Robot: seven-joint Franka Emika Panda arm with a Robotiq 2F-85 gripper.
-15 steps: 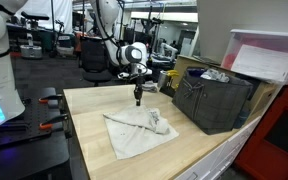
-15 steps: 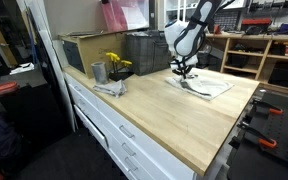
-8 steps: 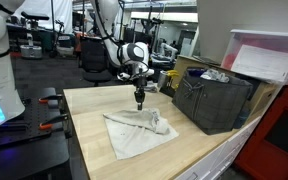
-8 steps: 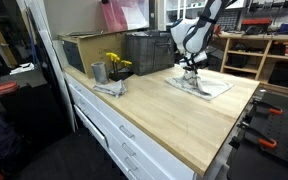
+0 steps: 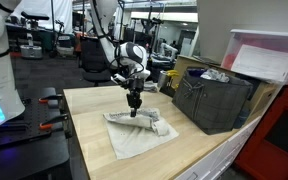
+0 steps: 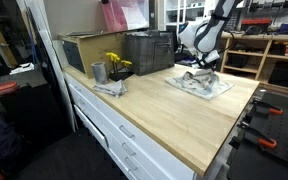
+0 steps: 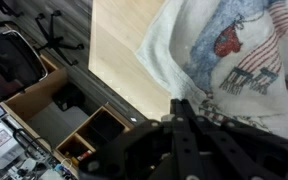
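Observation:
A white cloth with a red and blue print lies crumpled on the wooden table top. It also shows in an exterior view and fills the upper right of the wrist view. My gripper hangs at a slant with its tips at the cloth's near edge. It also shows in an exterior view. In the wrist view the two fingers lie pressed together, their tips at the cloth's border. The cloth's edge is pinched between them.
A black crate stands beside the cloth, also seen in an exterior view. A clear bin with a white lid sits behind it. A metal cup with yellow flowers, a grey rag and a cardboard box stand at the far end.
The gripper has risen a little and shifted slightly along the table. The cloth looks partly lifted and folded.

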